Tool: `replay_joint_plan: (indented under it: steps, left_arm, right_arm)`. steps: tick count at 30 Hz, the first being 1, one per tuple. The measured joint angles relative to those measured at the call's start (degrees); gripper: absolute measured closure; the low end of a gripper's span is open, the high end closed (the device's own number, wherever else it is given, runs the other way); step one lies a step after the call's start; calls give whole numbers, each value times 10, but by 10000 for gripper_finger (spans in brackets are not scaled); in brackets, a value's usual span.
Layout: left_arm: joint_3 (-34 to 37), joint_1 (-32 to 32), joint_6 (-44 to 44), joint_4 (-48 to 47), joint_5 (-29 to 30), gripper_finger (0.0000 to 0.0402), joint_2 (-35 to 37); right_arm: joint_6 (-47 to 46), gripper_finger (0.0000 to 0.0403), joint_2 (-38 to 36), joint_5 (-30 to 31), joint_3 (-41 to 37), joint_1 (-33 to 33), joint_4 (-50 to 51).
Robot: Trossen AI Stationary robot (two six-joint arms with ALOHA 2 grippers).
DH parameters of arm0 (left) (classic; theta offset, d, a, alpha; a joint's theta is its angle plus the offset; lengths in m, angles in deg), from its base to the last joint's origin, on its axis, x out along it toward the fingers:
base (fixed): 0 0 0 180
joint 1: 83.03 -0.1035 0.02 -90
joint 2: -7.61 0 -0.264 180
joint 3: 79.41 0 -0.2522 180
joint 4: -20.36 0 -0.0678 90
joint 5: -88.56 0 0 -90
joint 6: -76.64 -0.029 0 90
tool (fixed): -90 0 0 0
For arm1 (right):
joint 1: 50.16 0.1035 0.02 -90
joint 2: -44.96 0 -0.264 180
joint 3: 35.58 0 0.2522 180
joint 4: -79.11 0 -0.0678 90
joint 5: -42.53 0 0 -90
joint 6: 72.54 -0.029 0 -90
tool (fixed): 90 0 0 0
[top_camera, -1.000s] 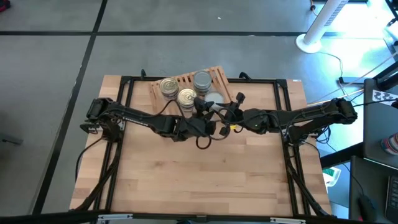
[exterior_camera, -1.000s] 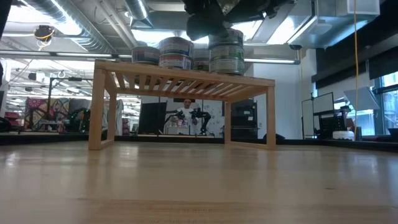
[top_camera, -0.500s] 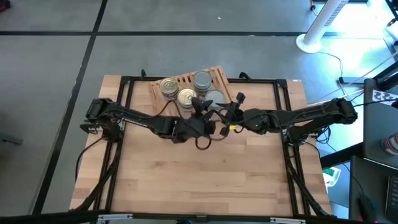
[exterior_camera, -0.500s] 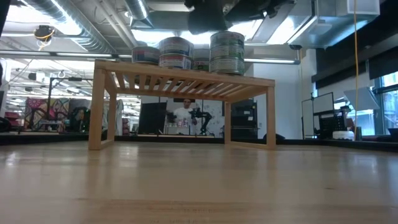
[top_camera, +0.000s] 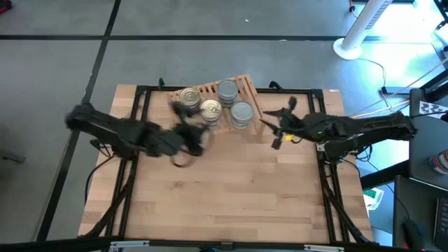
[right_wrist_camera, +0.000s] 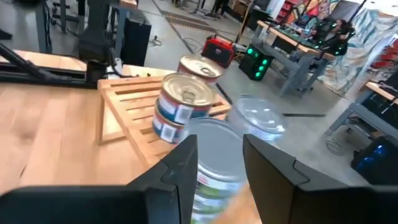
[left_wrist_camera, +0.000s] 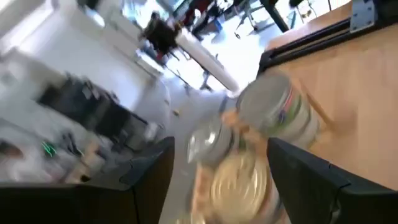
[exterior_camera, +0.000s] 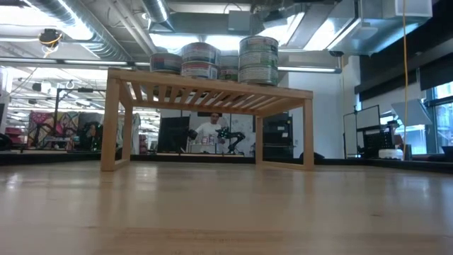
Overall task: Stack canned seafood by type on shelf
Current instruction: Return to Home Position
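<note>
The wooden slatted shelf (top_camera: 213,98) (exterior_camera: 209,92) stands at the table's far edge. Tins rest on its top in four stacks: gold-topped ones (top_camera: 189,96) (top_camera: 211,109) and silver-topped ones (top_camera: 227,89) (top_camera: 241,112). The low view shows the stacks, the tallest on the right (exterior_camera: 258,60). My left gripper (top_camera: 194,134) (left_wrist_camera: 217,186) is open, near-left of the shelf, and looks at the tins (left_wrist_camera: 273,115). My right gripper (top_camera: 271,129) (right_wrist_camera: 217,180) is partly shut just right of the shelf, with the silver stack (right_wrist_camera: 214,162) ahead of its fingers. Neither touches a tin.
A black metal frame (top_camera: 318,122) runs around the tabletop. The wooden table surface (top_camera: 231,196) stretches toward the near edge. A white stand (top_camera: 357,35) is on the floor beyond the far right corner. A person (exterior_camera: 210,131) shows in the room behind the shelf.
Both grippers, which were close together over the shelf's near-right corner, have risen and drawn away. The left has swung toward the table's left, the right toward the right edge. The silver-topped stack they covered now stands uncovered on the shelf.
</note>
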Motion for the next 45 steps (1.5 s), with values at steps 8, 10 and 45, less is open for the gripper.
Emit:
replay_joint_plan:
  steps: [8,10,45]
  left_arm:
    - [0,46,426,-399,-38,148,186]
    - [0,50,507,-450,-48,148,220]
    - [637,31,211,188,-325,148,786]
  right_arm:
    - [0,272,-107,41,0,0,138]
    - [0,272,-121,41,0,0,146]
    - [-127,272,-469,-118,-423,-1,-48]
